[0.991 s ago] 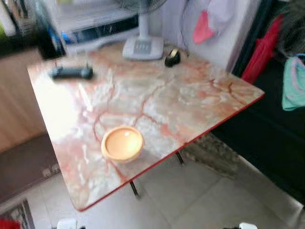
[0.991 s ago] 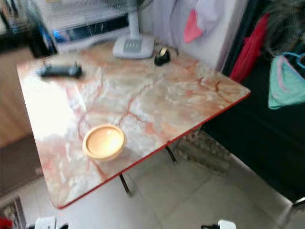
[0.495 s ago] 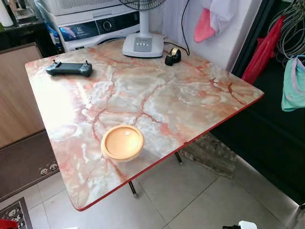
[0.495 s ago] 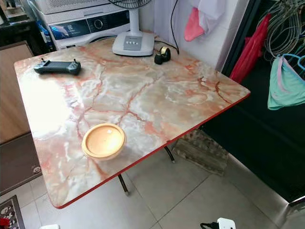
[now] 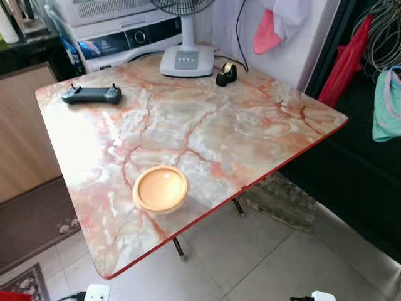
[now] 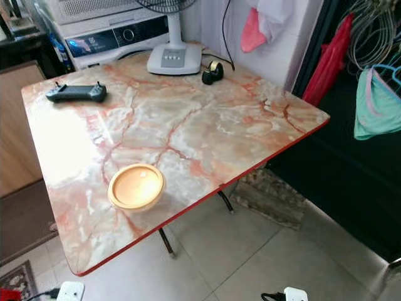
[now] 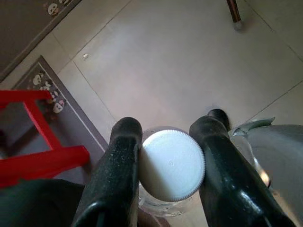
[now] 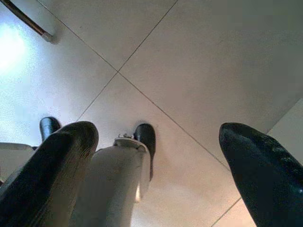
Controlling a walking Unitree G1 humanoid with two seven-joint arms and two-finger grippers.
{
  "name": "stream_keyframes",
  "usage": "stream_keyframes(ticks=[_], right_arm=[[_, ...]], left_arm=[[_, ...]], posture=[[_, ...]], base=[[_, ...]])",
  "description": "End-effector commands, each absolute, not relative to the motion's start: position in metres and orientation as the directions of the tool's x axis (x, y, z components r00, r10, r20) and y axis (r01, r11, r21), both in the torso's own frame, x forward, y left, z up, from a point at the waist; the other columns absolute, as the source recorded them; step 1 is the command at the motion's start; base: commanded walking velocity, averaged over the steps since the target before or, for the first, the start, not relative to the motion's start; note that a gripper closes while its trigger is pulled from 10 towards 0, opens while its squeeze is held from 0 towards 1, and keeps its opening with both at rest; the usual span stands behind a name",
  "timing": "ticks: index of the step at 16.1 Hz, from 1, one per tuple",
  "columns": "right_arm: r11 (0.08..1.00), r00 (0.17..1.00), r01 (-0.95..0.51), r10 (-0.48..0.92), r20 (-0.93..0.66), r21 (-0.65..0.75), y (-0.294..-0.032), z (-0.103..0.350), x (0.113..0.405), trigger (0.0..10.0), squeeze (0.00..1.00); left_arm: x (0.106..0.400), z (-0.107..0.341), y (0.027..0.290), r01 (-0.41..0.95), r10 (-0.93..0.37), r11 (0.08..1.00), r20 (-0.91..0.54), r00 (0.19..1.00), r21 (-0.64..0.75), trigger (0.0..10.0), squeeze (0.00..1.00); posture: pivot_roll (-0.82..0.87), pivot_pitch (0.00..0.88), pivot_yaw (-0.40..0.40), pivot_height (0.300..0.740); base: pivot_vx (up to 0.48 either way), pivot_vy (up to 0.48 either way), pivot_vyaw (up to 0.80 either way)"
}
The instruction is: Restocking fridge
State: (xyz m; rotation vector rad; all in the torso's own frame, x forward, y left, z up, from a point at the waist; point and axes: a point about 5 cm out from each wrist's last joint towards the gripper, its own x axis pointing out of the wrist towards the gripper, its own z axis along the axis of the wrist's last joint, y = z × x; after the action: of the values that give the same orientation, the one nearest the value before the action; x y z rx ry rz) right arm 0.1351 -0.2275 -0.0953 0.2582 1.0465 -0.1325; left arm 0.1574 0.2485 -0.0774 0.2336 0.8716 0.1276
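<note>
Left gripper [image 7: 163, 163] clamping one white-capped bottle [image 7: 173, 165], right gripper [image 8: 156, 156] spread empty, one bowl [image 5: 161, 188] on table [image 5: 250, 132]

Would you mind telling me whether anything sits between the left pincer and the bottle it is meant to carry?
Nothing does: the left pincer is already shut on the bottle, one finger pressed to each side of its white cap. No fridge is in view.

Bowl [image 5: 160, 188] on table [image 5: 250, 132], front edge.

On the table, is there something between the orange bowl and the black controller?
No. In the left eye view the stretch of marble table between the orange bowl and the black controller is bare.
</note>
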Motion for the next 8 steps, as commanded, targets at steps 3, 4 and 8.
stream_keyframes(ticks=[3,4,8], right_arm=[[0.961,0.490,0.239,0.003,-0.872,0.138,-0.2275,-0.0968,0.1307,10.0,0.00],[0.962,0.485,0.237,0.001,-0.875,0.133,-0.2287,-0.0969,0.1297,10.0,0.00],[0.969,0.472,0.213,0.009,-0.882,0.124,-0.2296,-0.0972,0.1282,10.0,0.00]], left_arm=[[0.1449,-0.0829,0.2544,-0.029,0.226,0.966,-0.788,0.573,0.256,10.0,0.00],[0.1449,-0.0830,0.2538,-0.037,0.230,0.966,-0.785,0.576,0.256,10.0,0.00],[0.1441,-0.0835,0.2526,-0.054,0.241,0.965,-0.780,0.577,0.257,10.0,0.00]], posture=[[0.09,0.068,0.021,0.740],[0.10,0.066,0.014,0.740],[0.10,0.066,0.010,0.740]], base=[[0.000,0.000,0.00],[0.000,0.000,0.00],[0.000,0.000,0.00]])
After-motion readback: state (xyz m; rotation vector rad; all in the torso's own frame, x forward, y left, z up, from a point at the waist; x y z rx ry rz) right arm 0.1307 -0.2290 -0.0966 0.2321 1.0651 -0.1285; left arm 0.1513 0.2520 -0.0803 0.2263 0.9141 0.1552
